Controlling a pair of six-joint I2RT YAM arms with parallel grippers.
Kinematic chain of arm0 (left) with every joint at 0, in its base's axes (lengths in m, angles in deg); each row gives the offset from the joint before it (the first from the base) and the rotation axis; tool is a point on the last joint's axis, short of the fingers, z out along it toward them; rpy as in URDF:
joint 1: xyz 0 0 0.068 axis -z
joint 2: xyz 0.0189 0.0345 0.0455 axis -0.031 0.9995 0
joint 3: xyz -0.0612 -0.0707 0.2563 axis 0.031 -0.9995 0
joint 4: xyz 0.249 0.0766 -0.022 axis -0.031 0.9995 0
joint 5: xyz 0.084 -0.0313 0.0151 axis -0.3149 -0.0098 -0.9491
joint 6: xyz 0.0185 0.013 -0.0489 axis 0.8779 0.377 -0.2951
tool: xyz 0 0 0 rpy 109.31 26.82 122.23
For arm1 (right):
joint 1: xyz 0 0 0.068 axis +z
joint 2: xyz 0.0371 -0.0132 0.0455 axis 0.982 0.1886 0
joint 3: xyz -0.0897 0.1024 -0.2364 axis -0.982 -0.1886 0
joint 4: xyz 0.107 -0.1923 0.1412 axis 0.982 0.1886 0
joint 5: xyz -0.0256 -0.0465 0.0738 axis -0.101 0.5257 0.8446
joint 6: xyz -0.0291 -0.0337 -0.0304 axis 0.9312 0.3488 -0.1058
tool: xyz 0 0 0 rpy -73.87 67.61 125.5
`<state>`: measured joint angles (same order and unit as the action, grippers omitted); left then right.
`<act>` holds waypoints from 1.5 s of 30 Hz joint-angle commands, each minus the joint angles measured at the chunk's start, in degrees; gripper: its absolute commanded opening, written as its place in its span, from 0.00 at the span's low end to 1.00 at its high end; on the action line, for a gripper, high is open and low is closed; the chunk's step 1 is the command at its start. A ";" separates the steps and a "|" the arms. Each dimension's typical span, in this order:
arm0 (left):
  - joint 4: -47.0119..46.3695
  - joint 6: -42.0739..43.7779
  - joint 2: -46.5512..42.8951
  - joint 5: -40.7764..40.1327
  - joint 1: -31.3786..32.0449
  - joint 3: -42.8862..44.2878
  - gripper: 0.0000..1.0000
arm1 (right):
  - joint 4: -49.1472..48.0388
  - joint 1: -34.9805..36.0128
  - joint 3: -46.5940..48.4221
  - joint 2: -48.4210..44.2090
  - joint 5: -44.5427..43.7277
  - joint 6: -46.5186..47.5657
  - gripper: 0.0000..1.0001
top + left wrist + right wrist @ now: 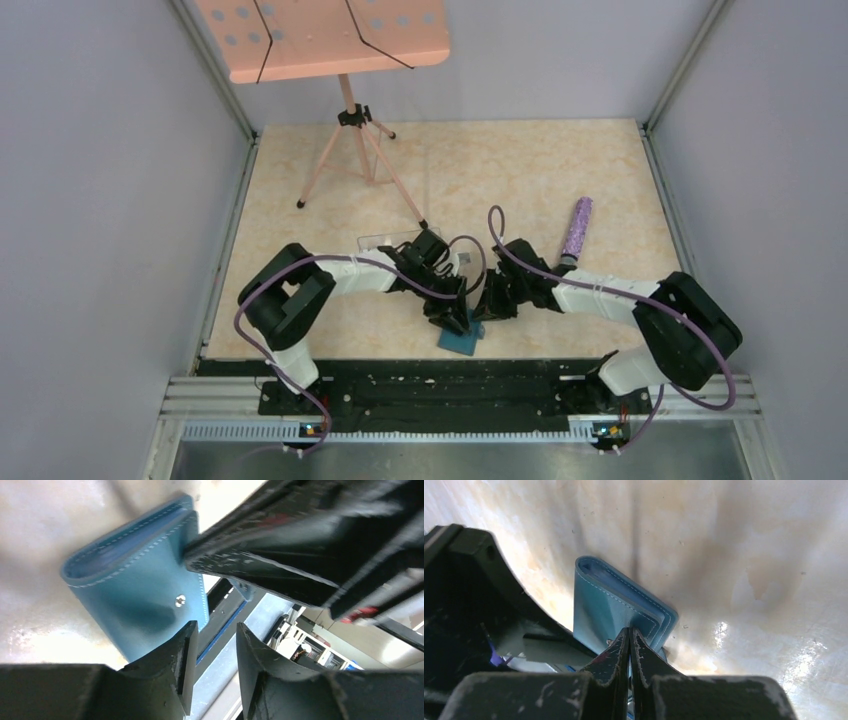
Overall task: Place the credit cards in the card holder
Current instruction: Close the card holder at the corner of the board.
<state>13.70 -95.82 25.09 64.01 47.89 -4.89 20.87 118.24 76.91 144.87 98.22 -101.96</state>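
Note:
The card holder (461, 341) is a teal folded wallet lying at the table's near edge; it also shows in the left wrist view (135, 595) and in the right wrist view (609, 610). It is folded shut, with a metal snap on its face. My left gripper (215, 627) is open and empty, its jaws above the wallet's far part. It shows from above (455, 318) over the wallet. My right gripper (630, 630) is shut, its tips touching the wallet's flap edge, and it shows from above (487, 305) beside the left one. No credit cards are in view.
A clear plastic box (385, 240) lies behind my left arm, partly hidden. A purple stick (578, 228) lies at the back right. A pink music stand's tripod (350, 150) stands at the back left. The black base rail (440, 385) runs just in front of the wallet.

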 commanded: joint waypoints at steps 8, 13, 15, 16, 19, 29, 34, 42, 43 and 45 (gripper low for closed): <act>-2.21 -0.83 -3.82 -1.59 2.48 2.08 0.44 | -1.05 -0.53 -3.18 0.88 -2.50 -0.51 0.01; -1.32 -0.93 -2.65 -4.83 3.83 2.99 0.43 | -0.59 -0.53 -3.30 0.14 -2.56 -0.61 0.01; -2.48 -1.77 -2.89 -6.01 4.19 2.99 0.42 | -0.50 -0.49 -3.49 -0.29 -2.62 -0.83 0.01; -3.24 -2.23 -3.08 -6.49 4.31 2.91 0.42 | -0.51 -0.52 -3.66 -0.44 -2.63 -0.96 0.01; -5.19 -3.53 -3.08 -8.15 4.56 2.90 0.40 | -0.58 -0.53 -4.12 -0.82 -2.52 -1.15 0.01; -6.15 -4.31 0.42 -9.71 5.17 4.95 0.21 | -0.31 -0.50 -4.41 -1.23 -2.05 -0.92 0.01; -3.81 -3.27 0.39 -10.69 5.40 5.60 0.05 | 0.29 -0.53 -3.58 -0.93 -1.97 -0.38 0.01; 6.05 1.01 -3.69 -18.09 5.40 7.92 0.00 | 2.69 -0.53 -0.65 0.59 -1.85 1.43 0.01; 6.85 1.37 -4.01 -18.66 5.34 8.06 0.00 | 2.93 -0.53 -0.33 0.57 -1.94 1.62 0.01; 7.92 1.88 -4.09 -19.06 5.22 8.25 0.00 | 3.37 -0.53 0.06 0.77 -2.11 1.81 0.00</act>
<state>17.96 -96.76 24.41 48.80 53.15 0.99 19.41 117.96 75.64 144.26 98.33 -102.55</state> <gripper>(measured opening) 0.010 0.009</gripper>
